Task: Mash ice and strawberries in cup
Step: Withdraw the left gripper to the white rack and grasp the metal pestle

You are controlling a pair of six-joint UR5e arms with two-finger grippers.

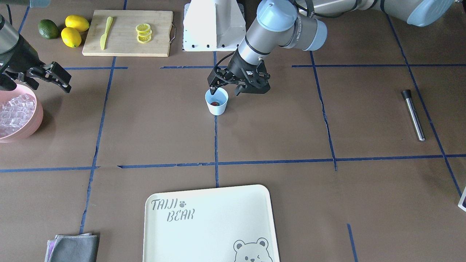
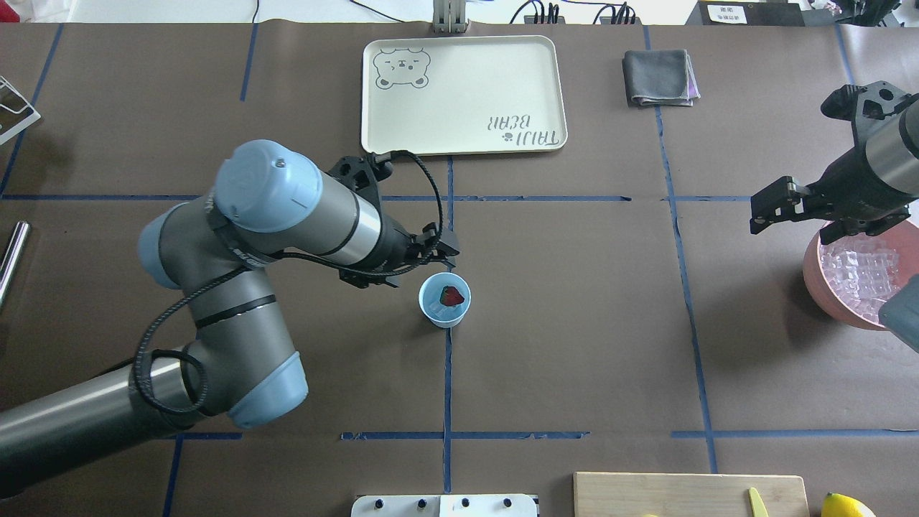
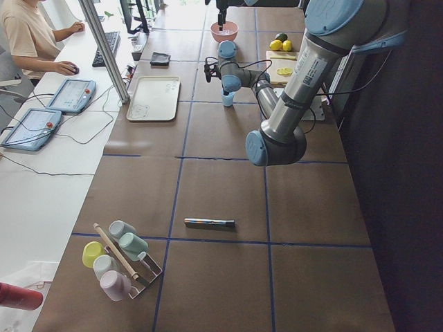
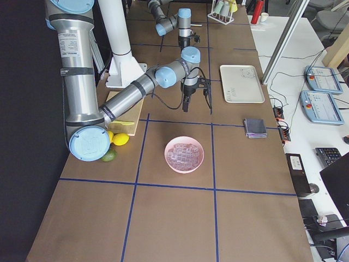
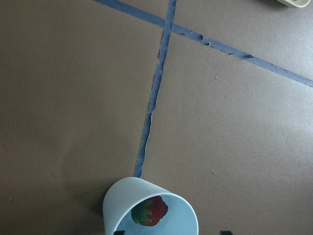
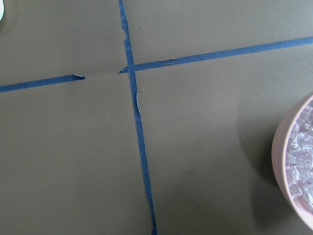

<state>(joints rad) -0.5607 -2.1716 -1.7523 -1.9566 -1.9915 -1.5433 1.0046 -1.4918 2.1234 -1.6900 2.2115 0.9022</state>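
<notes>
The pale-blue cup (image 1: 217,103) (image 2: 445,301) stands upright at the table's middle, on a blue tape line. One red strawberry (image 2: 451,295) (image 5: 151,211) lies inside it. My left gripper (image 1: 225,88) (image 2: 422,263) hovers open just over the cup's rim on the tray's side, holding nothing. The ice (image 1: 14,111) (image 2: 864,274) fills a large pink bowl (image 1: 34,122) (image 6: 283,161) at the table's right end. My right gripper (image 1: 60,80) (image 2: 772,208) hangs open beside that bowl, above the table, and I see nothing between its fingers.
A metal muddler (image 1: 413,115) (image 3: 210,223) lies on the left side. A cream tray (image 1: 211,225) and a grey cloth (image 1: 74,248) sit at the far edge. A cutting board (image 1: 127,32) with lemon slices and a knife, lemons (image 1: 74,31) and a lime are near the base.
</notes>
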